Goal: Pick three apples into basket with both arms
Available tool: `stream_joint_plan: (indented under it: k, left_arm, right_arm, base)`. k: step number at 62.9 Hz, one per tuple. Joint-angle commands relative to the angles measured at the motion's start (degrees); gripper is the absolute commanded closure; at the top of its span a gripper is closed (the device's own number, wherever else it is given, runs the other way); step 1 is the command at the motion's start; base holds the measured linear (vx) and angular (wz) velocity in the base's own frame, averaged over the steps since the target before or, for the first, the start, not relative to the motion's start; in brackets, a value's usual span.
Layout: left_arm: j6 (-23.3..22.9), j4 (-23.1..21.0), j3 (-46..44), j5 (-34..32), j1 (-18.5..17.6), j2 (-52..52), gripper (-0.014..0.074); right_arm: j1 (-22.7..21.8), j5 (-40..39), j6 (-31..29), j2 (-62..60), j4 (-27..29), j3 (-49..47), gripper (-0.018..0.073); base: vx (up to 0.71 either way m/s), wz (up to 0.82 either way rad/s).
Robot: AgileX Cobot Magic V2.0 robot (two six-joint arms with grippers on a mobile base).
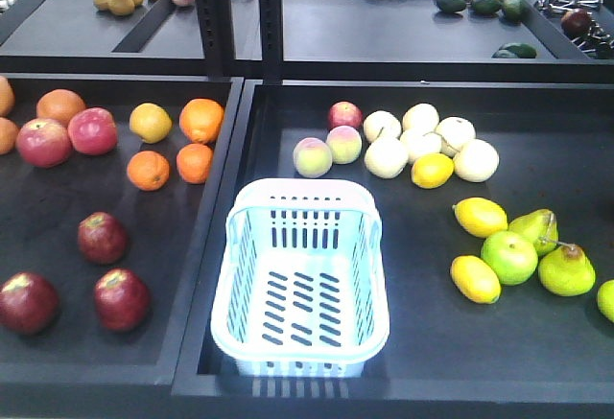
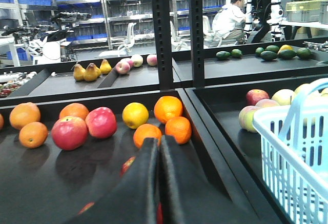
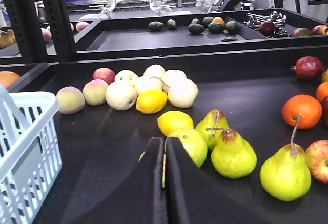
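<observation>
- Apples (image 1: 121, 298) are lying apart near the left tray (image 1: 177, 266)'s front edge.
- Basket (image 1: 297, 189) is sitting beside the divider (image 1: 219, 237).
- Left fingers (image 2: 143, 183) and right fingers (image 3: 151, 183) are pressing together.

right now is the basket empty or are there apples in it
Empty. The front view shows only bare slotted floor inside the basket; the three dark apples lie in the left tray.
</observation>
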Motion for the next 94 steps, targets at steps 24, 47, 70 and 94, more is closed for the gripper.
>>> stream_joint_plan:
  k: [24, 47, 70, 94]
  left_arm:
    - [-0.4, -0.5, 0.2, -3.8, 0.0, -0.9, 0.0603]
    - [-0.4, -0.5, 0.2, -3.8, 0.0, -0.9, 0.0603]
    - [-0.4, -0.5, 0.2, -3.8, 0.0, -0.9, 0.0603]
    - [-0.4, -0.5, 0.2, -3.8, 0.0, -0.9, 0.0603]
  right_arm:
    - [0.3, -4.3, -0.2, -0.4, -0.4, 0.7, 0.0568]
    - [0.3, -4.3, -0.2, -0.4, -0.4, 0.7, 0.0568]
    - [0.3, -4.3, -0.2, -0.4, -0.4, 0.7, 0.0568]
    - [0.3, -4.3, -0.2, -0.4, -0.4, 0.7, 0.0568]
  base:
    - [0.10, -0.07]
    - [0.07, -0.01]
    - [0.05, 0.02]
    - [0.04, 0.00]
